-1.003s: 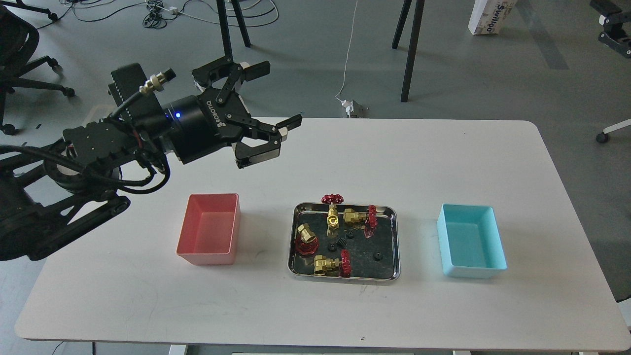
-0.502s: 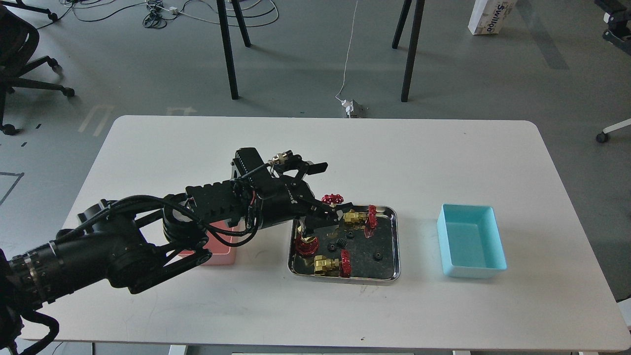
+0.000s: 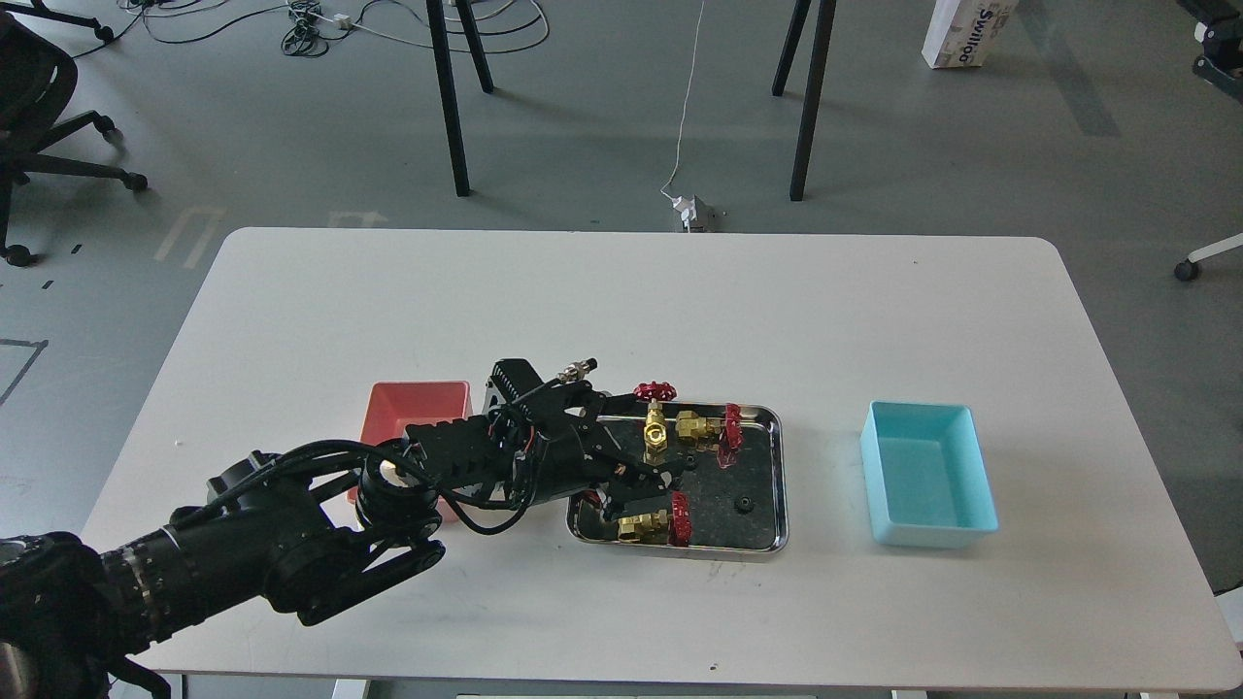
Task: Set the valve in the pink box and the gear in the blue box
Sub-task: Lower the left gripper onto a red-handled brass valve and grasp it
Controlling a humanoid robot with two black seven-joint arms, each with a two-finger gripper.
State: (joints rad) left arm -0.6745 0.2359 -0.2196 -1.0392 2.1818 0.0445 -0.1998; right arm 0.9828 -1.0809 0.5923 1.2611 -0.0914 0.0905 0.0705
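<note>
Because the sorting has two destinations, the layout reads sensibly from left to right: the salmon-pink rectangular plastic bin [image 3: 418, 413] sits on the left of the white tabletop [image 3: 621, 311], open side up and, as far as its uncovered part shows, with nothing in it, though my black left arm crosses over its near right corner and hides that part. Just right of it the left tool [image 3: 621, 497] reaches low over the left half of the shiny steel tray [image 3: 767, 476], which I judge is the approach for picking a valve; its fingers are dark against the dark tray floor and I cannot tell whether they are spread or closed on anything. A small brass valve with a round red spoked handwheel [image 3: 653, 525] lies on its side just below the tool, close enough that contact cannot be ruled out. Two more valves show further back, one lying with its wheel propped on the tray's back rim, one lying down [image 3: 711, 428]. A tiny black toothed gear [image 3: 744, 504] rests on the tray floor toward the right, apart from the valves, and another small dark piece near the centre is too small to name. Well apart on the right stands the light cyan-blue rectangular plastic bin [image 3: 927, 474], empty, presumably placed within the right arm's reach. That arm's tool is partly visible at the top right edge.
</note>
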